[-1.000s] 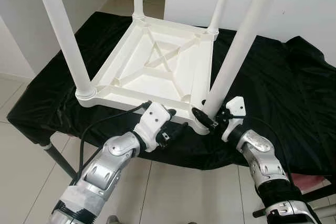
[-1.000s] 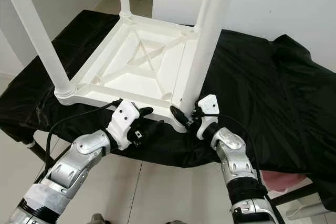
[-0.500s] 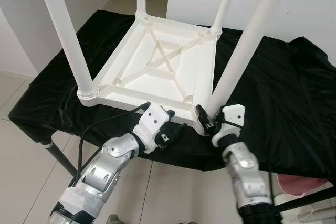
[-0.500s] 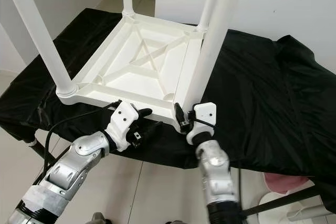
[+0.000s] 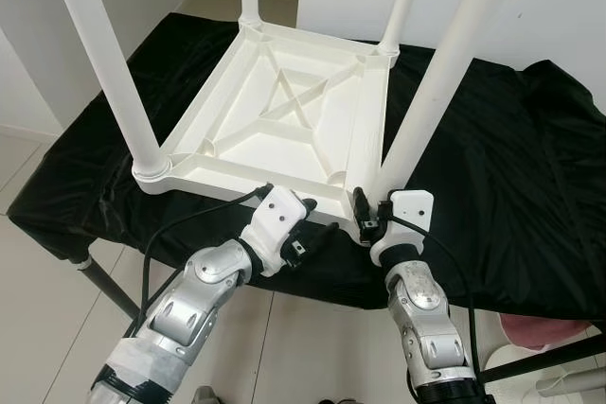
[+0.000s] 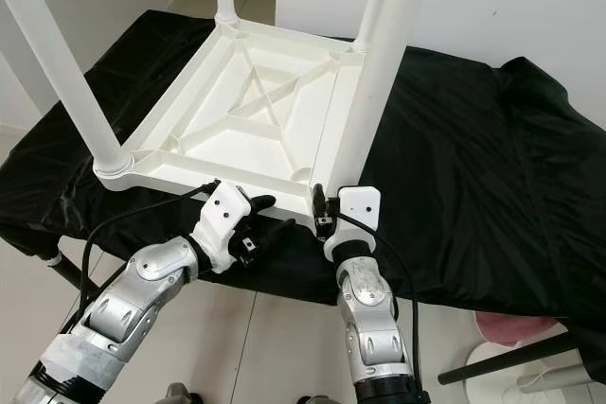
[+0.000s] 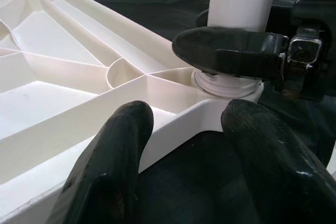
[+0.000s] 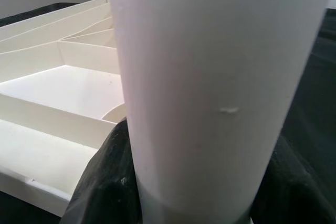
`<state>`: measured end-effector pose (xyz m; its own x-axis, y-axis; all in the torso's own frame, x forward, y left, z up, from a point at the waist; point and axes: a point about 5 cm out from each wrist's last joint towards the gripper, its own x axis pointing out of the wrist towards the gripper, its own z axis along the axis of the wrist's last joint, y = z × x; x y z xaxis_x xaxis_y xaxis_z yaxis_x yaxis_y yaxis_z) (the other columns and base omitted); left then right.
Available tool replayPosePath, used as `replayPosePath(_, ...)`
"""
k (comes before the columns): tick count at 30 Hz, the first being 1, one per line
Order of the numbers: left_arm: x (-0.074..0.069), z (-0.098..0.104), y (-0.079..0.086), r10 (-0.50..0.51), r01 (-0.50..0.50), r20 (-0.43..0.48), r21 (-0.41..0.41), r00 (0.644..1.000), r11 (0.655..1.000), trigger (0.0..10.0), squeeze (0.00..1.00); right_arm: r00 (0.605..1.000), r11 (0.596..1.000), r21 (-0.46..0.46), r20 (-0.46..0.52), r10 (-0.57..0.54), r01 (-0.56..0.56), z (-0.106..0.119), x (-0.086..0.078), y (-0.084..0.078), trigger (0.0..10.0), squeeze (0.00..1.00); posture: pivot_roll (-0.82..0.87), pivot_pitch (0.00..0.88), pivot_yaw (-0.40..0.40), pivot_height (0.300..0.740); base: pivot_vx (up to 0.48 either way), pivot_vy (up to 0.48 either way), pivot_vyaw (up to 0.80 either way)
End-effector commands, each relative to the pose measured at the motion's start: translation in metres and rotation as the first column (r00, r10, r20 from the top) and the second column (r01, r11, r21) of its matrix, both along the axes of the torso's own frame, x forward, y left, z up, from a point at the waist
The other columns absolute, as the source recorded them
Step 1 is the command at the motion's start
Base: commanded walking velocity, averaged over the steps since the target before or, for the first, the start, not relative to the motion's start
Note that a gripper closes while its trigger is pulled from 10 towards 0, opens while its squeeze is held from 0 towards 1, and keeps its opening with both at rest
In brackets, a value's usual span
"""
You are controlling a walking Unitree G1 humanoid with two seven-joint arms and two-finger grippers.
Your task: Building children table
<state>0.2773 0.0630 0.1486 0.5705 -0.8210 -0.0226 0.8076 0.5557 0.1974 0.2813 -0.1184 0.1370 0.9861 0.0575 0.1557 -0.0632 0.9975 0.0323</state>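
We see the white children's table lying upside down on the worktop, which is draped in black cloth, with its four legs pointing upward. The leg that matters now is the near right leg: its long axis runs up and leans slightly to the right, and its foot sits in the corner socket at the near right corner of the tabletop.

Our right end effector is at the very base of that leg, its black fingers wrapped around the tube on both sides, so we judge it is clamped on the leg just above the socket. The right arm is plainly the nearer one for this leg.

Our left end effector sits just left of that corner, at the near edge of the tabletop. Its fingers are spread wide, straddling the rim beside the socket without closing on it.

We judge the coming move turns on the leg's axis: any seating or twisting must run straight down along it into the socket, while the left end effector steadies the rim.
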Motion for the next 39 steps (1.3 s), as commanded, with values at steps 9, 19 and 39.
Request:
replayPosePath(9,-0.005,-0.002,0.0,-0.054,0.054,-0.031,0.003,0.998,0.999,10.0,0.0,0.999,0.996,0.073,0.009,0.04,-0.041,0.0,-0.002,-0.007,10.0,1.0,0.0,0.134,-0.048,0.74,0.0,0.0,0.0)
replayPosePath(19,-0.002,0.001,-0.002,-0.071,0.071,-0.021,0.012,0.997,0.997,10.0,0.0,0.93,0.928,-0.055,0.011,0.369,-0.367,0.004,-0.005,-0.017,10.0,0.0,-0.01,0.136,-0.033,0.74,0.0,0.0,0.0)
replayPosePath(39,0.001,0.007,-0.008,-0.09,0.09,0.001,0.022,0.996,0.996,10.0,0.0,0.81,0.787,-0.194,-0.093,0.58,-0.586,-0.005,0.026,-0.034,0.0,0.0,0.02,0.125,-0.028,0.74,0.0,0.0,0.0)
